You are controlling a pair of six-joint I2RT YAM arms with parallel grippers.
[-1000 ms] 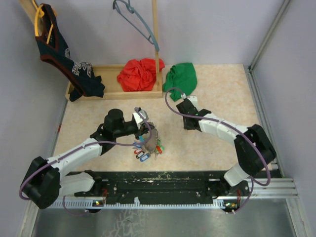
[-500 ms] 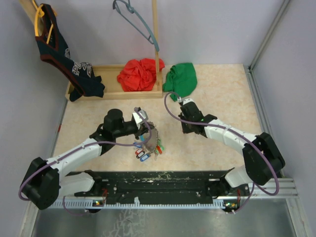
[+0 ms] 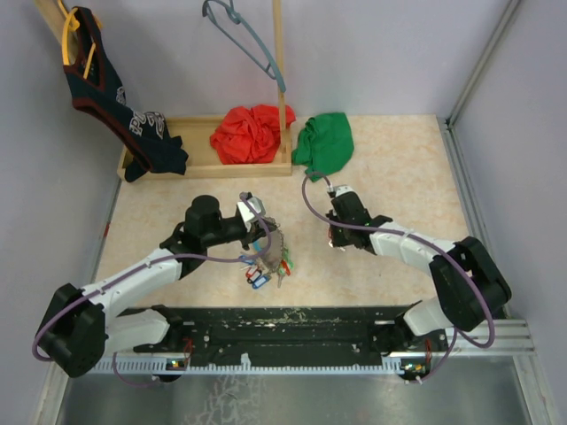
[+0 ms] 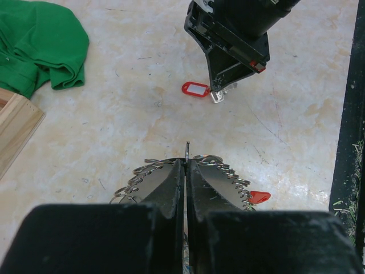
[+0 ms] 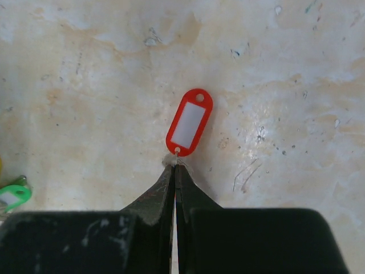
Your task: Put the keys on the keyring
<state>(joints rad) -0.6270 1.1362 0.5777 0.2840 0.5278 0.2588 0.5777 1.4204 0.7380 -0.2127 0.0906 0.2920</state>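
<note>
My left gripper is shut on the grey wire of the keyring and holds it well above the table. Several keys with coloured tags hang from it by small metal rings; one red tag shows on the right. My right gripper is shut on the small key of a loose red tag, low over the table to the right of the bunch. In the left wrist view the right gripper and that red tag lie straight ahead of my left gripper.
A wooden tray at the back holds a red cloth. A green cloth lies beside it. A blue-grey hanger hangs on a wooden post. A dark shirt hangs at the back left. A black rail runs along the front.
My right gripper has moved from near the green cloth toward the front, closer to the key bunch. My left gripper and the keyring have barely moved.
</note>
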